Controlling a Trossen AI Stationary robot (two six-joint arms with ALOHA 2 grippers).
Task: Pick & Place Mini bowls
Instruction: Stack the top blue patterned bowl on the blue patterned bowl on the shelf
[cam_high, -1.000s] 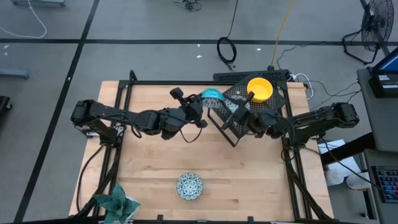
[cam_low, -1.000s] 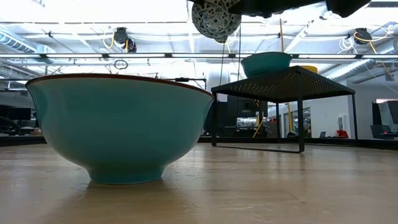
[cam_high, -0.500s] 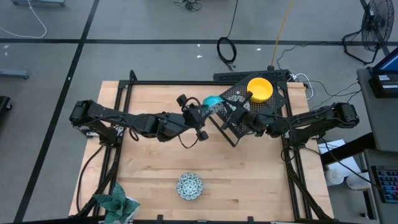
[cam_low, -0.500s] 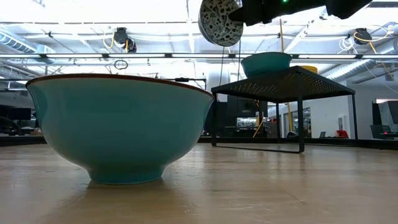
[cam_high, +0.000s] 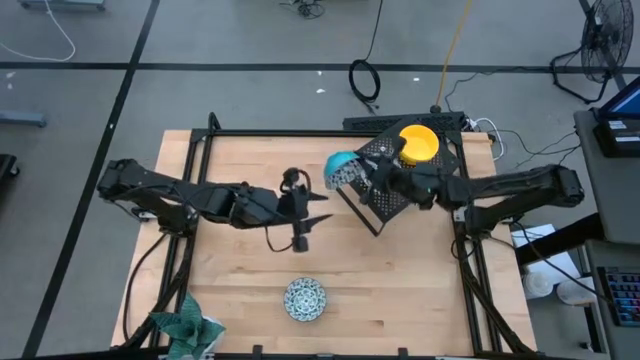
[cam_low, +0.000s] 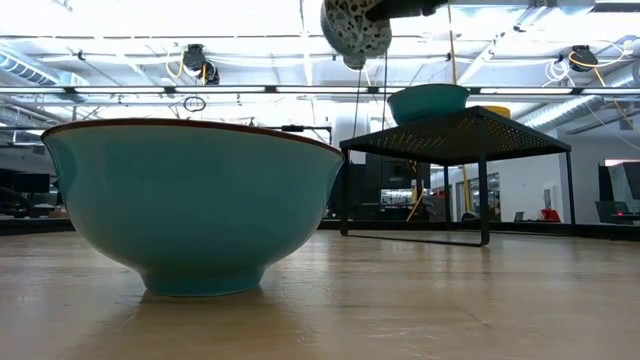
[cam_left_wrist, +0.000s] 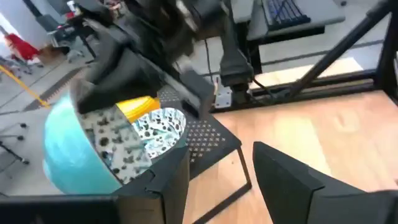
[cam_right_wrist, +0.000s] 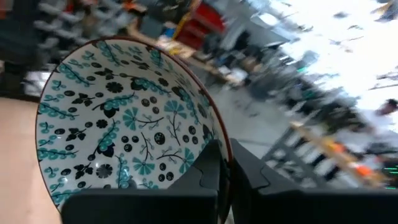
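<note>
One patterned bowl (cam_right_wrist: 124, 127) is being carried in the air by the right gripper (cam_right_wrist: 217, 168), its fingers pinching the rim, at the near-left corner of the black perforated stand (cam_high: 400, 165). To place it well, the gripper should, in my judgement, be bringing the bowl level and lowering it onto a free patch of the stand, clear of the yellow bowl (cam_high: 418, 141) sitting on top, before easing its fingers apart. A tilted release is risking a slide off the edge.

This bowl is showing a white inside with teal and dark flower sprigs, a thin reddish rim and a plain teal outside. A second patterned bowl (cam_high: 304, 299) is resting on the bench (cam_high: 240, 290) near the front edge. The left gripper (cam_high: 303, 212) is hanging over the middle of the bench, fingers about half open and holding nothing.
</note>
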